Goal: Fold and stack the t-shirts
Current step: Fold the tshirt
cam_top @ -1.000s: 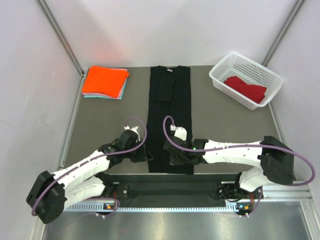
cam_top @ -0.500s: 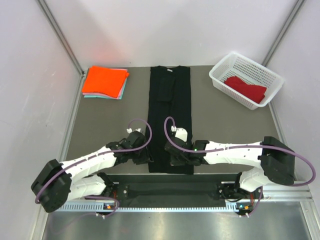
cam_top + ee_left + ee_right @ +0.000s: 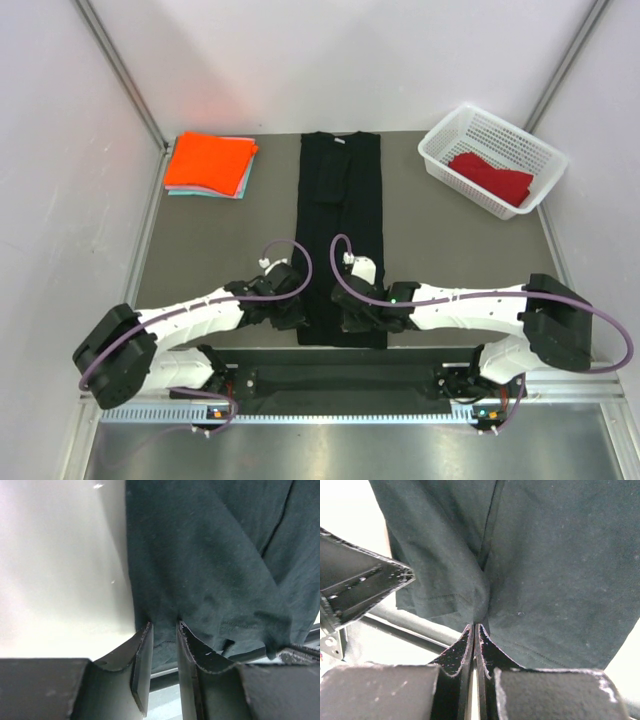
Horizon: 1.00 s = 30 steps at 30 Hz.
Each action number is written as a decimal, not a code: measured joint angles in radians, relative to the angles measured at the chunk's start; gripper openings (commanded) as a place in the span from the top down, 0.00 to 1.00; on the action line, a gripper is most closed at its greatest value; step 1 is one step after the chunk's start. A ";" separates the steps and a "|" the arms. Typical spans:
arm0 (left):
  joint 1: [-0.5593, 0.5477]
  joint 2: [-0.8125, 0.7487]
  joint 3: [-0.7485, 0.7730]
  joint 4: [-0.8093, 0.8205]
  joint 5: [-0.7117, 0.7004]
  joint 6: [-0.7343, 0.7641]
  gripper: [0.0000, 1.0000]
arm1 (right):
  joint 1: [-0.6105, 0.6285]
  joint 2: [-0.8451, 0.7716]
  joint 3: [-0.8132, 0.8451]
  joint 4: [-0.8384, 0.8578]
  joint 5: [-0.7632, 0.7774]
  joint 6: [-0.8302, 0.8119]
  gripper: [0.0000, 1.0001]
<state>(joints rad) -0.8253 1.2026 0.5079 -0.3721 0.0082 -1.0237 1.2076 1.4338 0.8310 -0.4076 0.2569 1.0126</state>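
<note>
A large black t-shirt (image 3: 340, 215) lies folded into a long narrow strip down the middle of the table. My left gripper (image 3: 298, 318) is at its near-left hem corner. In the left wrist view, the left gripper (image 3: 165, 625) has its jaws part open, straddling the edge of the black t-shirt (image 3: 200, 555). My right gripper (image 3: 350, 320) is at the near hem. The right wrist view shows the right gripper (image 3: 474, 626) shut, pinching a pucker of the black t-shirt (image 3: 560, 570). A folded orange t-shirt (image 3: 210, 160) rests on a pale teal one (image 3: 243, 183) at the back left. A dark red t-shirt (image 3: 490, 178) lies in the basket.
The white mesh basket (image 3: 442, 128) stands at the back right corner. Grey table surface (image 3: 220, 250) shows on both sides of the black strip. A metal rail (image 3: 340, 380) with both arm bases runs along the near edge. Walls close in the left, right and back.
My left gripper has stayed at the black t-shirt's near-left hem corner, and its jaws have narrowed. The right gripper stays shut on the hem in the same place.
</note>
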 measured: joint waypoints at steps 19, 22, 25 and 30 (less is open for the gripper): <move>-0.015 -0.032 0.070 -0.113 -0.069 0.037 1.00 | 0.000 -0.009 0.000 0.026 -0.026 0.000 1.00; -0.016 -0.037 0.070 -0.117 -0.068 0.038 0.90 | 0.000 -0.009 0.000 0.027 -0.032 0.000 1.00; -0.016 -0.033 0.070 -0.115 -0.058 0.038 0.74 | 0.000 -0.009 0.000 0.027 -0.034 0.000 1.00; -0.033 0.013 0.070 -0.110 -0.054 0.021 0.69 | 0.000 -0.009 0.000 0.034 -0.035 0.000 1.00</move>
<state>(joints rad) -0.8585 1.2156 0.5781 -0.4824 -0.0460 -1.0023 1.2076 1.4246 0.8307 -0.3740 0.2218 1.0126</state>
